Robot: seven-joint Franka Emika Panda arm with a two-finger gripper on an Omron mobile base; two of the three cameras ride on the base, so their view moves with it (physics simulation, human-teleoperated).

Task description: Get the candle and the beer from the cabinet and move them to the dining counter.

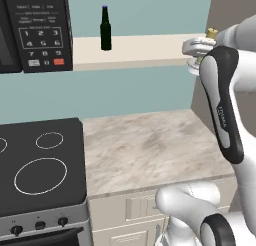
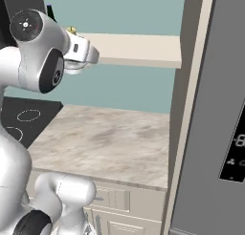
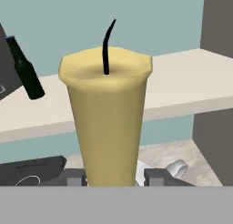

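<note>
Pale-yellow wax fills the hand view: the candle (image 3: 108,118) stands between the two finger tips of the gripper (image 3: 116,176), which sit close against its base, so the hand looks to be pinching it. In the left base view the candle (image 1: 211,33) shows in front of the right end of the cabinet (image 1: 140,49), apparently lifted clear of the shelf. The beer (image 1: 105,29) stands on that shelf, well apart, beside the microwave (image 1: 35,30). My reading: the first pick is in hand, and next comes drawing back and carrying it to the dining counter. A tall grey panel (image 2: 210,110) crowds the right; open room lies over the worktop (image 1: 150,145) below.
</note>
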